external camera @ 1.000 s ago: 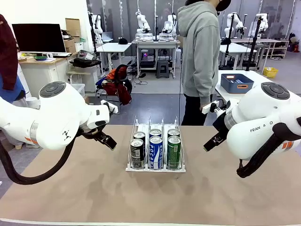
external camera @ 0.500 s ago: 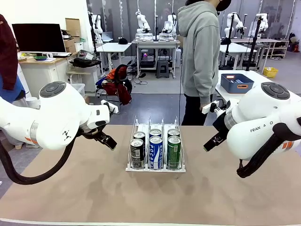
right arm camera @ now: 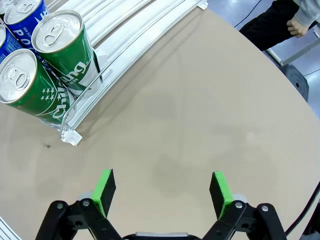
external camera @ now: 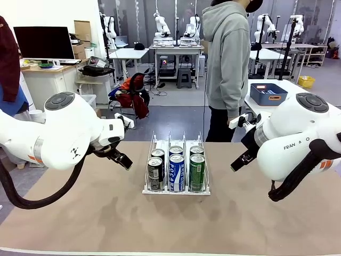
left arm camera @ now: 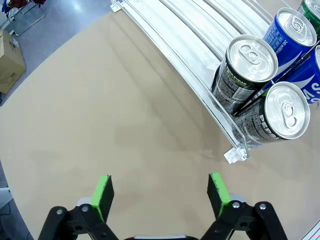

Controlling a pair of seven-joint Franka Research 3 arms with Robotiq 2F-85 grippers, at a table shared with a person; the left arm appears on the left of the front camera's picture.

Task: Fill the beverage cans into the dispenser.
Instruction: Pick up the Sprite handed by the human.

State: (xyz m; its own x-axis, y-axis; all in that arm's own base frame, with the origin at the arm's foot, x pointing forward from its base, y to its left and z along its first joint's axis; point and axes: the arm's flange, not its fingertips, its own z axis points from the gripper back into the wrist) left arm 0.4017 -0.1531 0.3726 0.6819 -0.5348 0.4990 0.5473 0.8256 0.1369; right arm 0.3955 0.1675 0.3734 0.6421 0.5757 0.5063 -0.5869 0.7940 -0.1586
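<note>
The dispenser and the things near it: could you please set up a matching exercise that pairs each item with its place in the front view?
Things:
1 black-and-silver cans
2 blue-and-white cans
3 green cans
4 blue bin

Places:
A middle lane of the dispenser
B far table on the right
C left lane
D right lane

Pairs: 1-C; 2-A; 3-D; 4-B

In the middle of your front view, the dispenser point(external camera: 176, 190) is clear plastic on a white base. From picture left you see black-and-silver cans point(external camera: 155, 173), blue cans point(external camera: 176, 172) with white lettering, then green cans point(external camera: 197, 172) with white print, all silver-topped. The table point(external camera: 106, 218) is plain tan. Low in each wrist view, the left gripper point(left arm camera: 159, 187) and right gripper point(right arm camera: 162, 185) are black with bright green pads point(left arm camera: 103, 192).
</note>
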